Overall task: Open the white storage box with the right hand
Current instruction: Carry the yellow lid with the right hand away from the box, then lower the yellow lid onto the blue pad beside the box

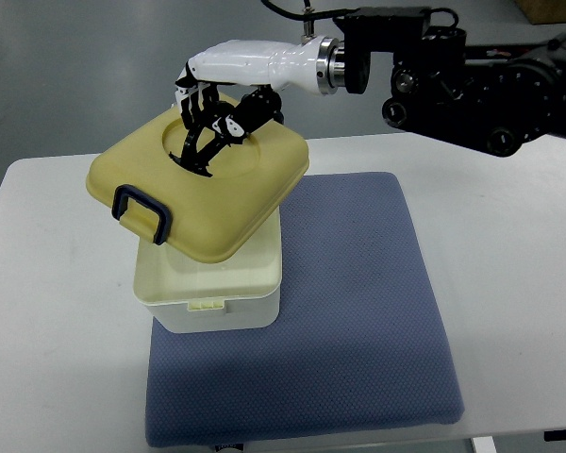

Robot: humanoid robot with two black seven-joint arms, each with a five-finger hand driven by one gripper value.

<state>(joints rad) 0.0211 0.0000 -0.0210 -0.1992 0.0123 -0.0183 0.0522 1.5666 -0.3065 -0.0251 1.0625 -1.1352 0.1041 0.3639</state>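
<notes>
Right hand (212,113): white shell over black fingers, entering from the picture's right on a black arm (472,80) joined through a silver wrist ring (328,66). The fingers (196,132) are curled downward and reach into the round recess on top of the lid (203,184). They are in contact with the lid at that recess; whether they actually clamp its far rim or only press against it cannot be told from this view.

Directly under the hand, the lid is pale yellow, square with rounded corners, and lies tilted and skewed, off its seat. Its far edge lies beyond the fingers, and its near-left corner hangs out past the body beneath. A dark blue handle (143,213) stands on the lid's near-left side, on the side away from the wrist.

Below and nearer the camera than the hand stands the white storage box (212,283), cream-white, upright. Its upper rim is partly covered by the displaced lid. A small latch tab (206,306) shows on its near face, below the rim.

The box rests on the left part of a blue-grey mat (358,311), which spreads out beneath and to the wrist side of the hand, most of its surface bare. The mat lies on a white table (509,236) that extends past it on both sides and behind.

Left hand: not seen.
</notes>
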